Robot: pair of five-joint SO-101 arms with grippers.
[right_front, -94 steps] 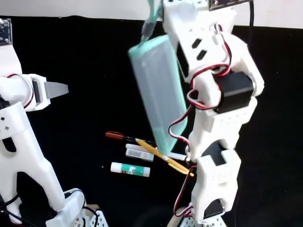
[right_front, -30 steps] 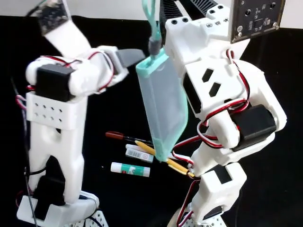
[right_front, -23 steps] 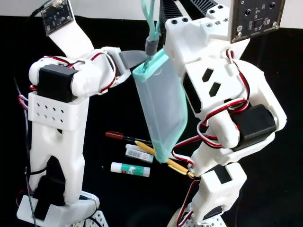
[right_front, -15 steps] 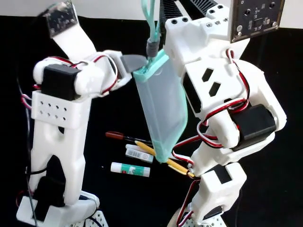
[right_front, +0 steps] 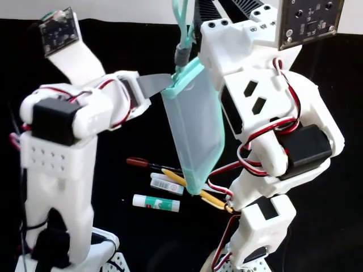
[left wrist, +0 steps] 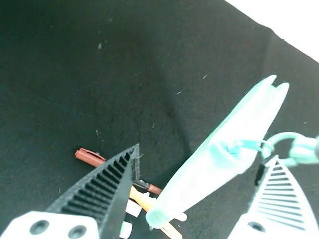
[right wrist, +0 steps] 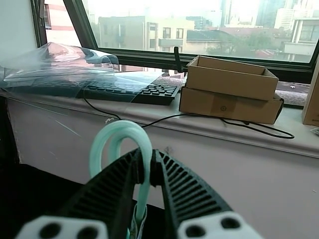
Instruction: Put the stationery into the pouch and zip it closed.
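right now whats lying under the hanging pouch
Below the pouch on the black table: a yellow pencil, a red pen, a glue stick and a white labelled stick. The pouch's lower corner covers part of the pencil.

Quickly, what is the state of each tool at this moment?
The left tool is open; it does not grip the pouch.
The right tool is closed on the pouch's loop.

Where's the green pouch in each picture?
High view: the pouch hangs mid-picture between both arms, above the pens.
Left wrist view: the pouch slants between the fingers of the open left gripper.
Right wrist view: its loop, pinched in the right gripper.
Shared landmark: that teal loop.
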